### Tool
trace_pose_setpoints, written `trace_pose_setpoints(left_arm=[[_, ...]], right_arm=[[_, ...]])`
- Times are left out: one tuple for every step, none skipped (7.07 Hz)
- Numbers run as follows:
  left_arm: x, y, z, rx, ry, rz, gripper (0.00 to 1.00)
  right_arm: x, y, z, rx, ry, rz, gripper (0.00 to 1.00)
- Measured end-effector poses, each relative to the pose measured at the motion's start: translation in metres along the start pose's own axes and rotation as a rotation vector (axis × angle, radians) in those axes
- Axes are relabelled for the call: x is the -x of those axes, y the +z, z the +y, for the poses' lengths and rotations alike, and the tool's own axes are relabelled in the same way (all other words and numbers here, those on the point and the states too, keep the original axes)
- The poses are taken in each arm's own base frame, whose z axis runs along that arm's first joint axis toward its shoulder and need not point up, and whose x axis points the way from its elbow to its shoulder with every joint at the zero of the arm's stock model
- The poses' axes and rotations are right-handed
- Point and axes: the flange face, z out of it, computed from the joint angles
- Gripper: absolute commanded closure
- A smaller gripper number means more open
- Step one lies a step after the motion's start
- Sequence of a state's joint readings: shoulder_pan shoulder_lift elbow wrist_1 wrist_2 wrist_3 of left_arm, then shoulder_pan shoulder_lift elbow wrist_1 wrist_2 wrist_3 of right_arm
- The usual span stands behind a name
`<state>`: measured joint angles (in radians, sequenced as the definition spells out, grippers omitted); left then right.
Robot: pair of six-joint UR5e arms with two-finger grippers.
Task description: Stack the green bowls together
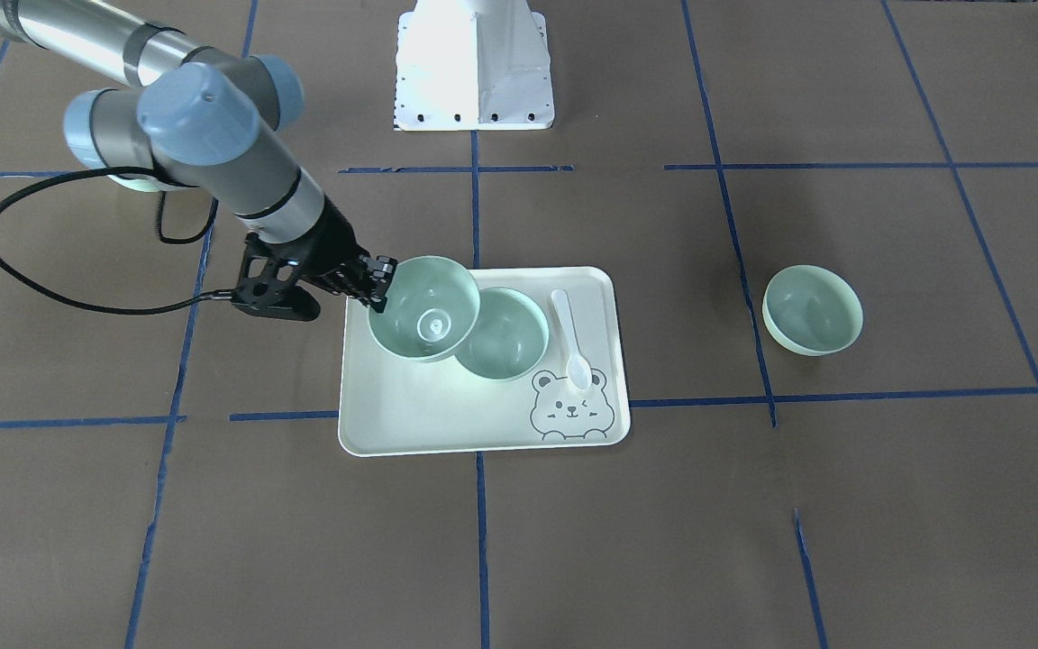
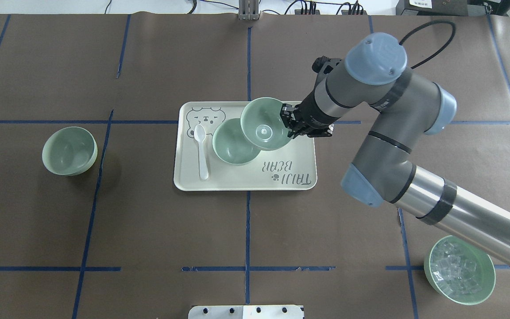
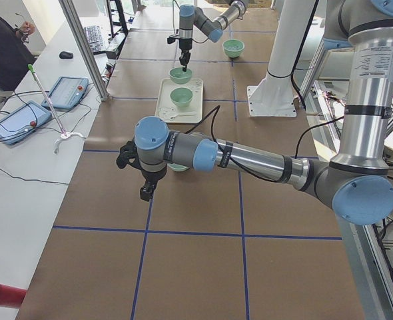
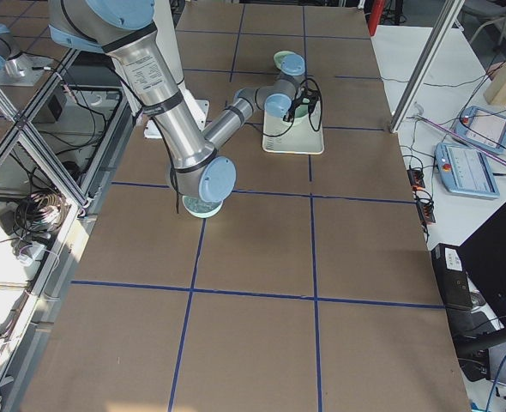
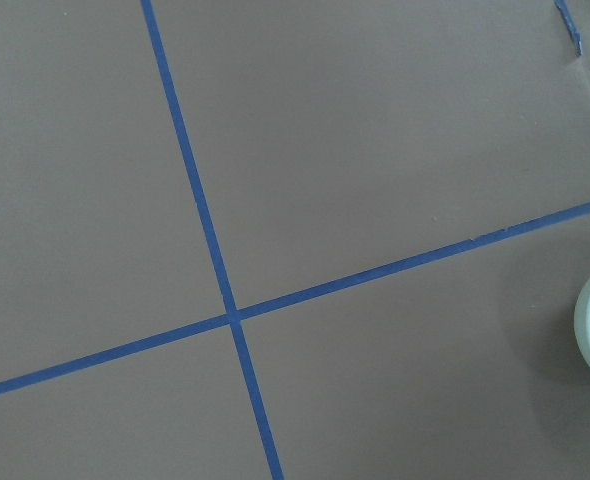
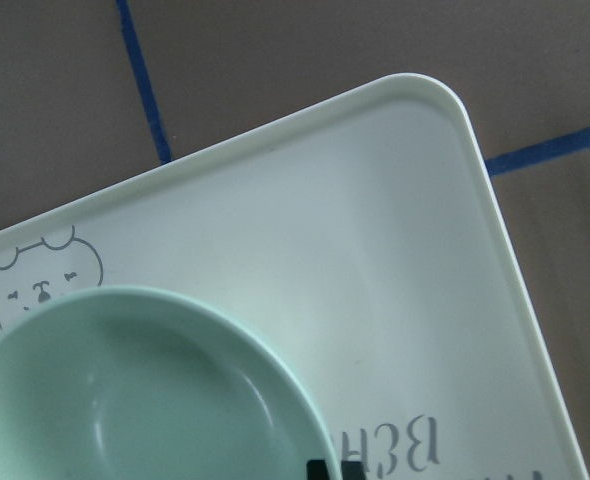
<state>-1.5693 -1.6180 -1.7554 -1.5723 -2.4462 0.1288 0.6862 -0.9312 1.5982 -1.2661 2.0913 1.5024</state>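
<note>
From across the table, the right gripper [image 1: 381, 287] has its jaws clenched on the rim of a lifted bowl [image 1: 424, 309], pale green and slightly tilted. It is held over the pale tray [image 1: 429, 406]. The lifted bowl covers one edge of the tray bowl [image 1: 505, 338], and I cannot tell whether the two touch. There is a pale round mark at the lifted bowl's bottom that I cannot make out. A white spoon [image 1: 570, 338] lies on the tray just beside the tray bowl. The lone bowl [image 1: 813, 309] sits on the brown table [image 1: 753, 523], well apart from the tray.

From overhead, the right arm [image 2: 388, 133] hides one side of a bowl of clear cubes [image 2: 458, 277] at the table's near right corner.

From the left end, the left arm [image 3: 250, 159] stretches over the lone bowl and covers most of it. The left gripper [image 3: 145, 190] hangs beside it, and I cannot tell how its jaws stand.

From the right end, the right arm's elbow blocks most of the bowl of clear cubes, and the tray is small and far off.

The left wrist camera shows blue tape lines [image 5: 200, 210] and a sliver of the lone bowl, cut off at the right edge.

The right wrist camera shows a corner of the tray. A green bowl fills the lower left, and I cannot tell which of the two it is. Dark jaw tips just reach the bottom edge.
</note>
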Motion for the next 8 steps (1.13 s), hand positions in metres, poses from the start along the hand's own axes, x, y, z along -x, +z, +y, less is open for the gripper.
trace_pose_setpoints(left_arm=[[0.000, 0.000, 0.000, 0.000, 0.000, 0.000, 0.00], [0.000, 0.000, 0.000, 0.000, 0.000, 0.002, 0.00], [-0.001, 0.000, 0.000, -0.001, 0.000, 0.004, 0.00], [-0.001, 0.000, 0.000, -0.001, 0.001, 0.006, 0.00], [-0.001, 0.000, 0.000, -0.001, 0.001, 0.006, 0.00], [-0.001, 0.000, 0.000, -0.002, 0.001, 0.006, 0.00], [-0.001, 0.000, 0.000, -0.002, 0.001, 0.006, 0.00], [-0.002, -0.001, 0.000, -0.002, 0.002, 0.007, 0.00]], right_arm=[[0.022, 0.013, 0.007, -0.004, 0.015, 0.008, 1.00], [0.035, 0.019, 0.014, -0.015, 0.024, 0.008, 1.00], [0.042, 0.024, 0.021, -0.015, 0.026, 0.008, 1.00], [0.044, 0.028, 0.027, -0.011, 0.025, 0.011, 1.00], [0.045, 0.031, 0.029, -0.009, 0.025, 0.014, 1.00], [0.045, 0.035, 0.030, -0.012, 0.023, 0.020, 1.00], [0.045, 0.039, 0.031, -0.020, 0.022, 0.024, 1.00], [0.048, 0.042, 0.030, -0.025, 0.022, 0.029, 1.00]])
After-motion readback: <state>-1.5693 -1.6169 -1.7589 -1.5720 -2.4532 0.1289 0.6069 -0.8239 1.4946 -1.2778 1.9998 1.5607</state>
